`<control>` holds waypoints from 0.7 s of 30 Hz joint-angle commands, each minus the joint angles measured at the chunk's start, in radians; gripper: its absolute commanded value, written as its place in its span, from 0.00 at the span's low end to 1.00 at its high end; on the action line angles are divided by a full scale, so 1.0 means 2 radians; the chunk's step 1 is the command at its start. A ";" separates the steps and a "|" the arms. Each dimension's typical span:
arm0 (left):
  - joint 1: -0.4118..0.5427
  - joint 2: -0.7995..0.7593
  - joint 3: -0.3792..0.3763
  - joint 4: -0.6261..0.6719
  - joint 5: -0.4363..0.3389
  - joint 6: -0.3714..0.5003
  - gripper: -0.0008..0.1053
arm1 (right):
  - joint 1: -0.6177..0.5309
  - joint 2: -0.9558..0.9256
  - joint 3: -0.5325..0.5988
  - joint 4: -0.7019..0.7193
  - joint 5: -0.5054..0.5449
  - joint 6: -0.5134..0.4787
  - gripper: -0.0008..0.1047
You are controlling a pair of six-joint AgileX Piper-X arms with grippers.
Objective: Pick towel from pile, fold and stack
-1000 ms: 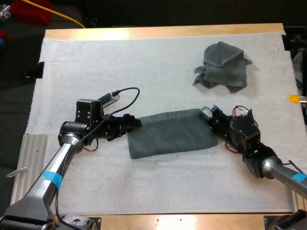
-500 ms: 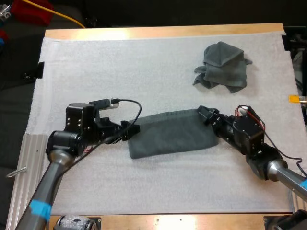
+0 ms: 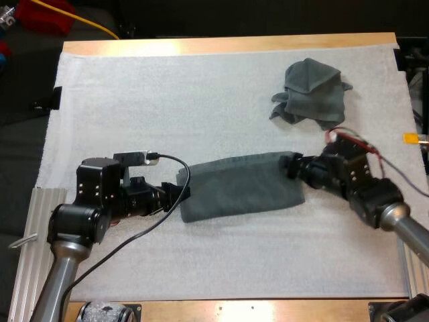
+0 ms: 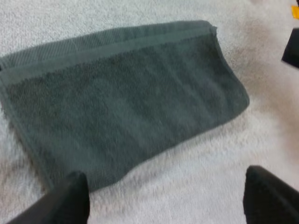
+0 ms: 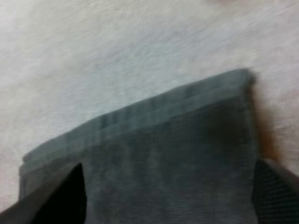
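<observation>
Left arm point(image 3: 64, 268): rises from the lower left, bends at the elbow, wrist raised and tilted down, pointing right. Left gripper point(image 3: 179, 191): fingers point(image 4: 70, 200) stand wide apart, gripping nothing. Right arm point(image 3: 402, 225): reaches in from the right edge, wrist raised, pointing left. Right gripper point(image 3: 293, 166): fingers point(image 5: 65, 191) also spread wide. The two grippers face each other, well apart.

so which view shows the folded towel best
The high view: the folded towel lies flat on the white mat, seen end to end. The left wrist view shows nearly all of it, close up. The right wrist view shows just one long edge in full.
</observation>
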 commanded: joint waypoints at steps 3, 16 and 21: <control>-0.003 -0.016 -0.003 0.016 -0.003 0.003 0.64 | -0.046 -0.005 -0.017 0.051 -0.043 -0.058 0.68; -0.084 -0.029 -0.003 0.035 -0.025 -0.012 0.64 | -0.157 0.068 -0.019 0.083 -0.223 -0.165 0.68; -0.114 -0.029 -0.003 0.033 -0.029 -0.017 0.64 | -0.156 0.114 -0.026 0.072 -0.246 -0.179 0.68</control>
